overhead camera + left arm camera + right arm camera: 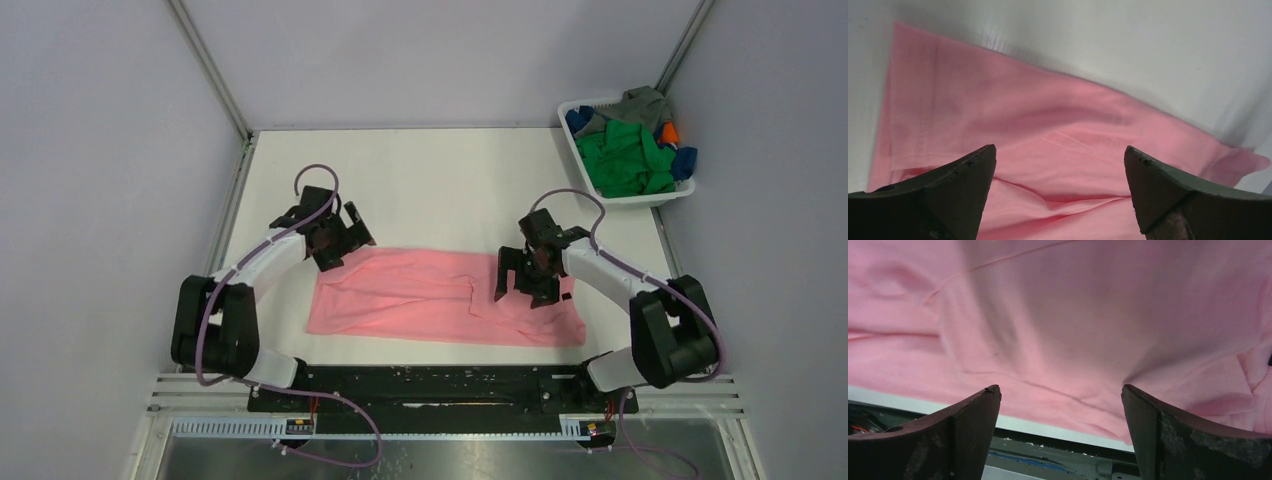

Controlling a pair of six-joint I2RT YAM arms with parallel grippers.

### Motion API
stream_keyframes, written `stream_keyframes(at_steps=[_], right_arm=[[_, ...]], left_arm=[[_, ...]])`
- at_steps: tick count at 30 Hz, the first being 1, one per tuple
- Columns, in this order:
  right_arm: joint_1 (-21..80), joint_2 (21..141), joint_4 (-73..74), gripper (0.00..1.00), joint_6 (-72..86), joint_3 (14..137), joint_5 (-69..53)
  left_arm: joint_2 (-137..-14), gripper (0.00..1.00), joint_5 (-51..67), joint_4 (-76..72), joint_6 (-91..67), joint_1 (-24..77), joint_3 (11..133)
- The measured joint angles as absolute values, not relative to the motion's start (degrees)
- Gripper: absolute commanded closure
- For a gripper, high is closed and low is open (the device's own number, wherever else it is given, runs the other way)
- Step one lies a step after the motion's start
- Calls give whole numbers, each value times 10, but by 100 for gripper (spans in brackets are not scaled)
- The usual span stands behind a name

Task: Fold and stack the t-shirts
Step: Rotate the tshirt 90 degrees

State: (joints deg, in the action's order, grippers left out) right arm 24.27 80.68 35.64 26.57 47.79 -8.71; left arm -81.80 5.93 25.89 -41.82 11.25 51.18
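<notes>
A salmon pink t-shirt [430,295] lies flat on the white table as a wide folded band, with creases across it [1048,125] [1058,325]. Over its far left corner hangs my left gripper [340,240], open, with only pink cloth showing between its two dark fingertips [1060,155]. My right gripper [525,278] hovers over the shirt's right part, open too, its fingers wide apart above the cloth and the near table edge [1060,395]. More t-shirts, green [625,160], grey [640,103], blue and orange, are piled in the basket.
A white plastic basket [600,196] stands at the table's far right corner. Grey walls and metal frame posts close in the back and sides. The black mounting rail [440,385] runs along the near edge, just below the pink shirt.
</notes>
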Motion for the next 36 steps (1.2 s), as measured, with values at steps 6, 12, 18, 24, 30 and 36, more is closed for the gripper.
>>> stream_keyframes(at_steps=[6, 12, 18, 24, 30, 36], right_arm=[[169, 913, 349, 2, 303, 502, -123], [142, 1088, 380, 2, 307, 713, -132], [137, 1282, 423, 1, 303, 1017, -136], [139, 1433, 486, 1, 305, 1278, -171], [146, 1555, 481, 1, 316, 1489, -209], [173, 1567, 399, 1, 352, 1487, -225]], left_arm=[[-876, 1, 81, 249, -419, 121, 488], [-877, 1, 91, 213, -451, 129, 468], [-871, 1, 106, 175, -517, 154, 450], [-853, 1, 156, 157, -567, 204, 418], [-854, 1, 196, 164, -576, 297, 412], [-860, 1, 230, 128, -607, 373, 399]])
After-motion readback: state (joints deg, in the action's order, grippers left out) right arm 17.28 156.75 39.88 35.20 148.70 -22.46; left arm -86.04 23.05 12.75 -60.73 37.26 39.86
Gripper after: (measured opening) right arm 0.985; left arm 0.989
